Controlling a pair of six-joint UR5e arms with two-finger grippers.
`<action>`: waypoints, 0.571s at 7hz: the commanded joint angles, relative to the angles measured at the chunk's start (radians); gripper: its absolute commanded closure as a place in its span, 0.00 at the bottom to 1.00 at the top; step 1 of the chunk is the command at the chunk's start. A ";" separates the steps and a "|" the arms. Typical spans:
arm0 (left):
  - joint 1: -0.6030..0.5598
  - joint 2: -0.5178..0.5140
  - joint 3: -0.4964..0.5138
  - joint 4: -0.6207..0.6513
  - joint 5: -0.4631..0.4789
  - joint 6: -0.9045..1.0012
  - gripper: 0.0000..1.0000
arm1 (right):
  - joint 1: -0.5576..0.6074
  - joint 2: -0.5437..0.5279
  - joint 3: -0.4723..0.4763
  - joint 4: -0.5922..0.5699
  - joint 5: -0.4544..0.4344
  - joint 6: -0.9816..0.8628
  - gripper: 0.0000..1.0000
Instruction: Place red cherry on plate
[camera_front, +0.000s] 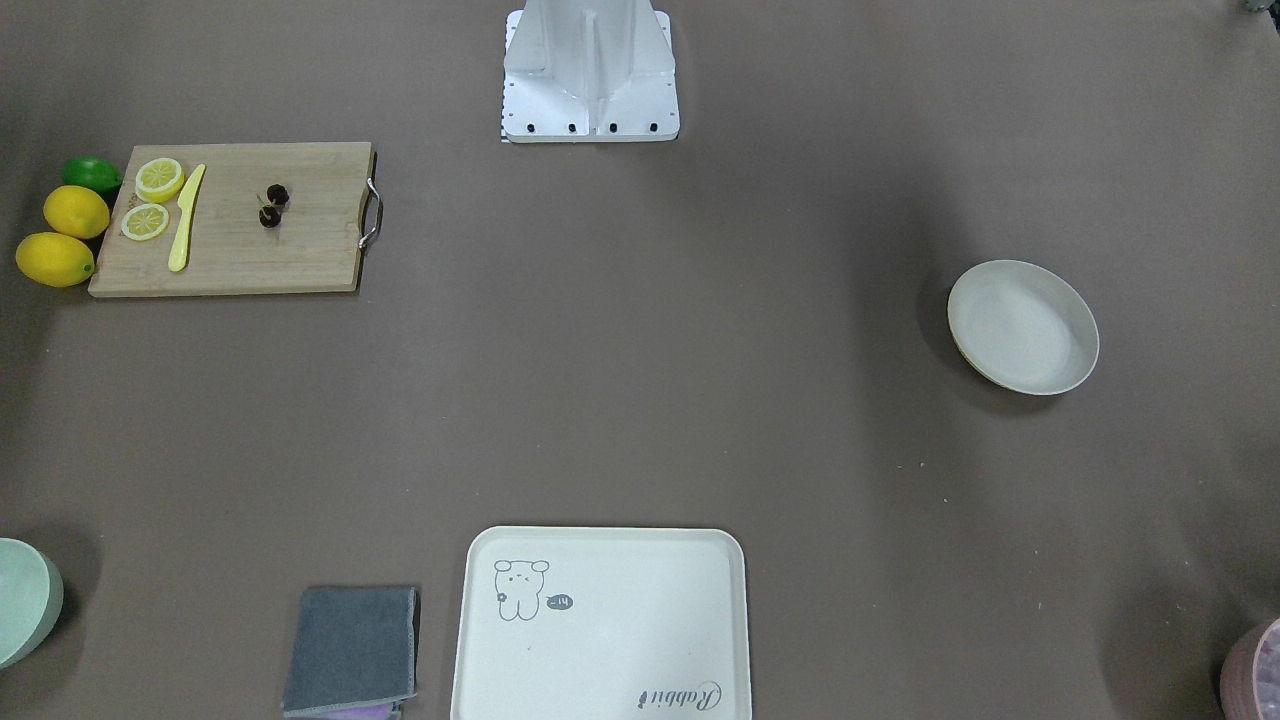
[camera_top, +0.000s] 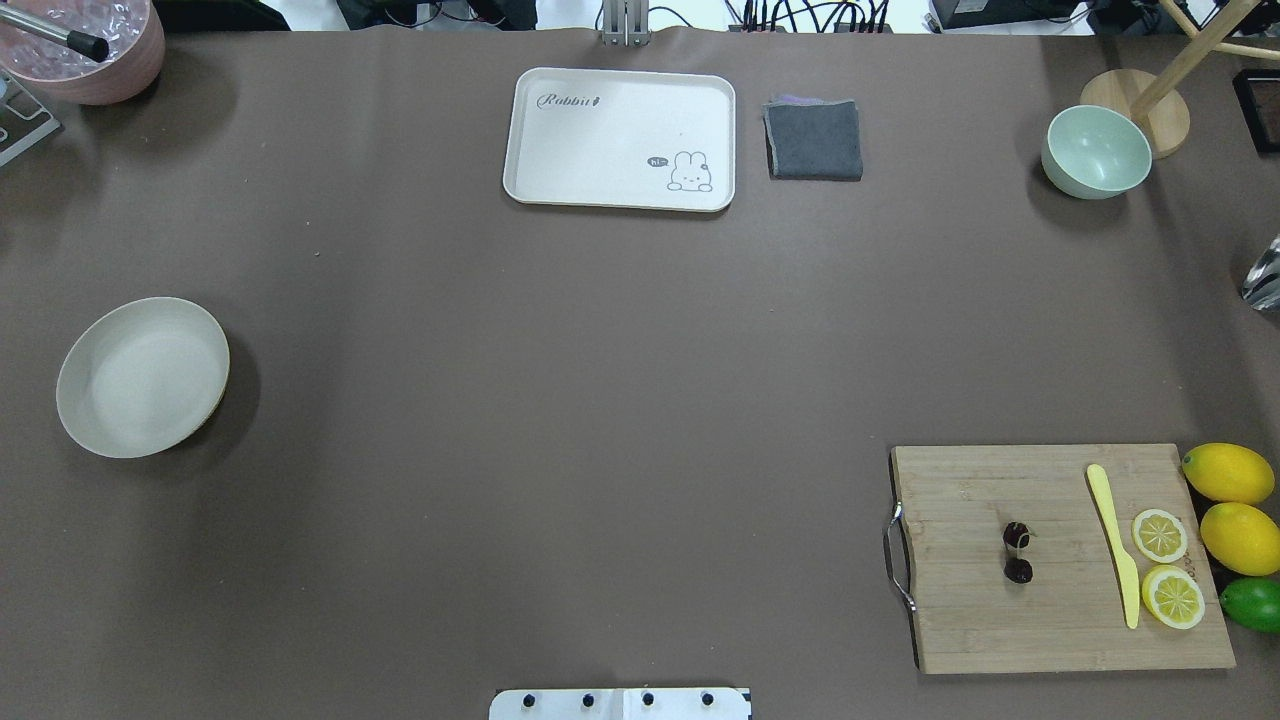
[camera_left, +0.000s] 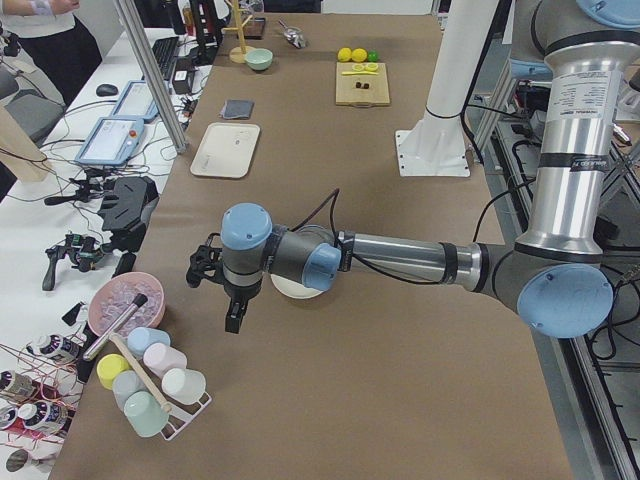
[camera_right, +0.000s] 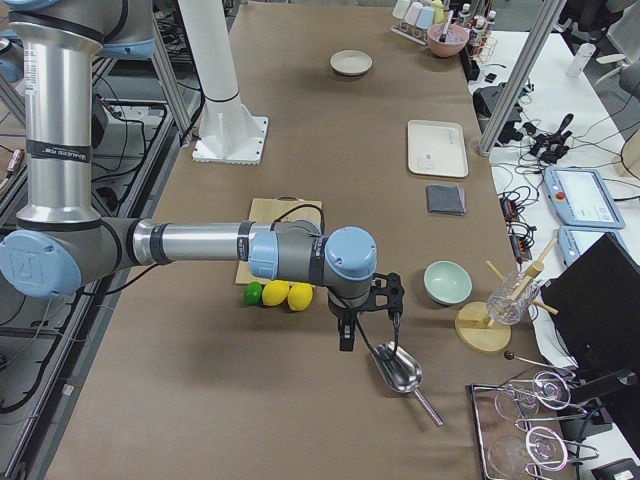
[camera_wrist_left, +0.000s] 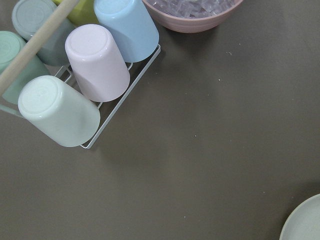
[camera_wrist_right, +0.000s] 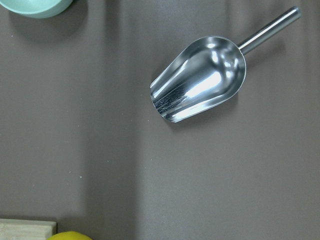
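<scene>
Red cherry (camera_front: 272, 205): lies on the wooden cutting board (camera_front: 300, 250), between its metal handle and the yellow knife (camera_front: 187, 216).
Plate (camera_front: 1022, 327): on the desk (camera_front: 640, 400), well apart from the board.
Left arm (camera_left: 400, 258): reaches over the desk by the plate; cannot tell if its jaws are wide or narrow.
Right arm (camera_right: 200, 243): above a steel scoop (camera_wrist_right: 200, 80); its jaws' state cannot be told either.

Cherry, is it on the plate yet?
No, the cherry lies on the cutting board, while the plate sits far off with nothing in it.
</scene>
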 joint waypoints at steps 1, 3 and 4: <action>0.000 0.000 0.002 0.000 0.004 0.000 0.02 | 0.000 -0.004 -0.005 0.000 -0.001 -0.002 0.00; 0.000 0.000 0.003 0.000 0.004 0.000 0.02 | 0.000 -0.009 -0.004 0.000 0.007 0.000 0.00; 0.000 0.002 0.003 0.000 0.004 0.000 0.02 | 0.000 -0.009 -0.002 0.002 0.007 0.000 0.00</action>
